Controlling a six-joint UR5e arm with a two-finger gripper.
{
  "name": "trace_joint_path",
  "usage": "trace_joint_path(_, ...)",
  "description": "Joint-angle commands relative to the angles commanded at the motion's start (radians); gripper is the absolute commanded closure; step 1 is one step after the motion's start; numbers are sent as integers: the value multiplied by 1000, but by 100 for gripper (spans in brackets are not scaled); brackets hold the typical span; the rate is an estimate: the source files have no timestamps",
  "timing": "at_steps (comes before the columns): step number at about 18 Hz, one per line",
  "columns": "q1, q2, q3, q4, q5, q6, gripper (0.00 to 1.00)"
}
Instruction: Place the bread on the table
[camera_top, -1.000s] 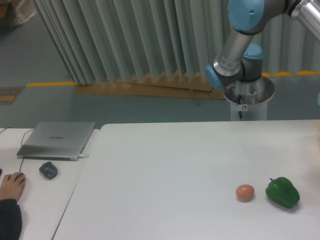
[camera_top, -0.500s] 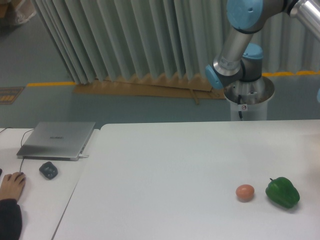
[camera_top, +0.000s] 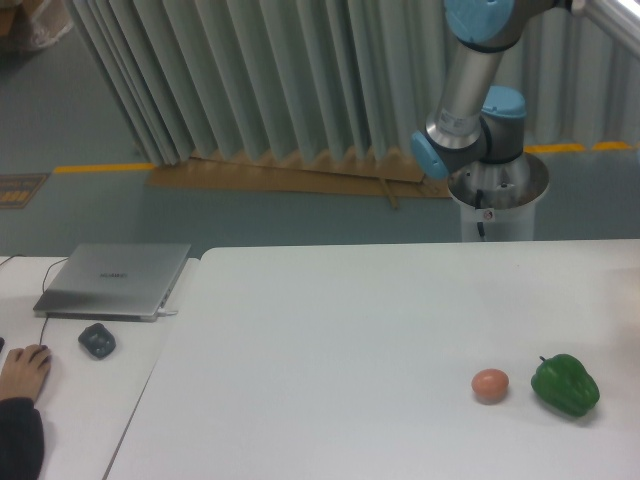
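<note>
The bread is out of view. The big white table (camera_top: 330, 340) fills the lower right of the camera view. Only the arm's base, silver links and blue joints (camera_top: 470, 90) show behind the table's far edge; the arm runs out of the frame at the upper right, and the gripper itself is out of frame. Near the table's front right lie a pinkish-brown egg (camera_top: 490, 385) and a green bell pepper (camera_top: 566, 384), a short gap between them.
A smaller white desk (camera_top: 60, 400) adjoins on the left, carrying a closed grey laptop (camera_top: 115, 279) and a dark mouse (camera_top: 97, 340). A person's hand (camera_top: 24, 369) rests at its left edge. Pleated curtains hang behind.
The arm's upper links have swung slightly up and left at the top right. Egg, pepper, laptop and hand have not moved.
</note>
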Motion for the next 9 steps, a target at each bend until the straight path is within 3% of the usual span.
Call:
trace_joint_path(4,-31,31,0,-40,-69,-92,67)
trace_joint_path(9,-118,26,-3,-32,-72,-253,67)
